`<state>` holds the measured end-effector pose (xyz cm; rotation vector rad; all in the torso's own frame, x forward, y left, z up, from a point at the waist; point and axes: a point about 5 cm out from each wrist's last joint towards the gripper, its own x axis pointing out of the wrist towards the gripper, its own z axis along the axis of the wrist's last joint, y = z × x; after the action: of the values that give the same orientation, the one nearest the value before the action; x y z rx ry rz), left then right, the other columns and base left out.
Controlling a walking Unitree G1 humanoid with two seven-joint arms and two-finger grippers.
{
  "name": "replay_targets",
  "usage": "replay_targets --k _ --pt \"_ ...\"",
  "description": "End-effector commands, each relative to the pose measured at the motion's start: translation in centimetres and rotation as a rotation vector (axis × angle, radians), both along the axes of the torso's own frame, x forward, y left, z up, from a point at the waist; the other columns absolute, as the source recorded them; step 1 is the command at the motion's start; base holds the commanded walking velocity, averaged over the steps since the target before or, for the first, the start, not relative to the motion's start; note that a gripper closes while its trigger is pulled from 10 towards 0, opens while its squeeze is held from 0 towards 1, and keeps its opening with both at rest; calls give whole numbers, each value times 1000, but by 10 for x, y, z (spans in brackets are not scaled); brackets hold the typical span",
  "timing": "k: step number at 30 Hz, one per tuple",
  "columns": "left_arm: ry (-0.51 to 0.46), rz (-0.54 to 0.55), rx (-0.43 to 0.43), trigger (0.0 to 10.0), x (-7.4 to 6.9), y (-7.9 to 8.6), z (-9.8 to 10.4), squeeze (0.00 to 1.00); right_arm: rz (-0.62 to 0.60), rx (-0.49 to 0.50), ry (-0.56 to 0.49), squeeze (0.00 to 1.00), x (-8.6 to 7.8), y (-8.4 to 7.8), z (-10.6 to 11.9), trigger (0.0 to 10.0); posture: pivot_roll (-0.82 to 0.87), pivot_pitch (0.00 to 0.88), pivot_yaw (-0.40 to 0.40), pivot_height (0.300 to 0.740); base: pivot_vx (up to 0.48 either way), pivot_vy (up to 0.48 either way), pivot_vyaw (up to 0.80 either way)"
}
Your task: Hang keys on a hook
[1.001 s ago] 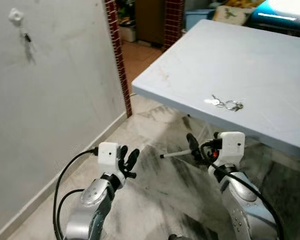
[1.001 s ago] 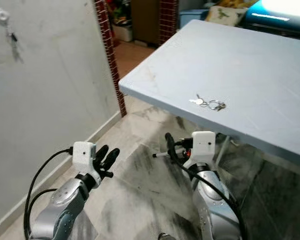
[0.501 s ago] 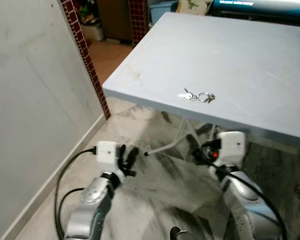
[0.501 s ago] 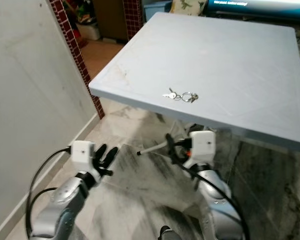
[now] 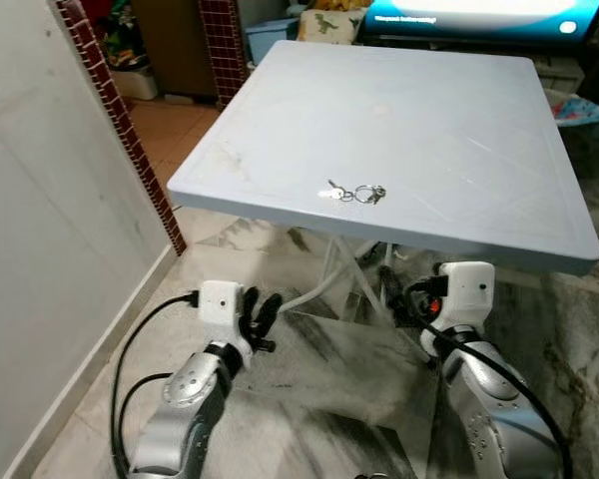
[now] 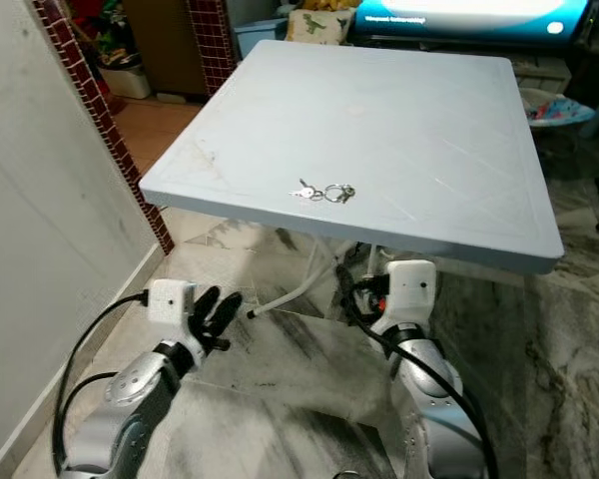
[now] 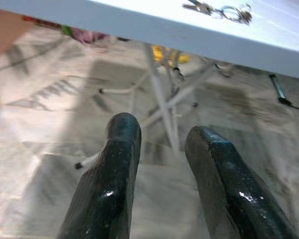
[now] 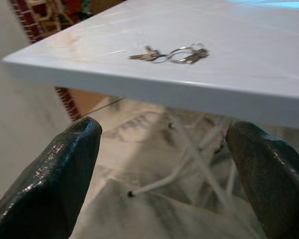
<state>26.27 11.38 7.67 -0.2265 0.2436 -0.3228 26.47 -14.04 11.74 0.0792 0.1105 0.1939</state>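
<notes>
the keys (image 5: 355, 193) are lying flat on a pale grey table (image 5: 459, 120), close to its near edge and a little toward its left side, with bare tabletop all around them. they are looking like a small silver bunch: one key pointing left, joined to a couple of thin rings. the table's near edge is sitting between both grippers and the keys, with both grippers hanging just above tabletop height. the right gripper (image 8: 164, 164) is facing the keys from in front of the edge, its two black fingers spread wide with nothing between them. the left gripper (image 7: 162, 149) is hovering lower and further left, its fingers parted by a narrow gap and holding nothing. white folding legs (image 5: 334, 284) are standing under the table on a marbled grey floor (image 5: 309, 399). a plain white wall (image 5: 50, 249) and a red brick column (image 5: 120, 120) are running along the left.
</notes>
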Motion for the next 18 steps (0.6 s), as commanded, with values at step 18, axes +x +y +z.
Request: replay_targets --k 18 --pt "-12 -28 -5 10000 0 -4 1 0 -17 -17 -3 0 0 -4 2 10000 -136 92 87 740 347 0 0"
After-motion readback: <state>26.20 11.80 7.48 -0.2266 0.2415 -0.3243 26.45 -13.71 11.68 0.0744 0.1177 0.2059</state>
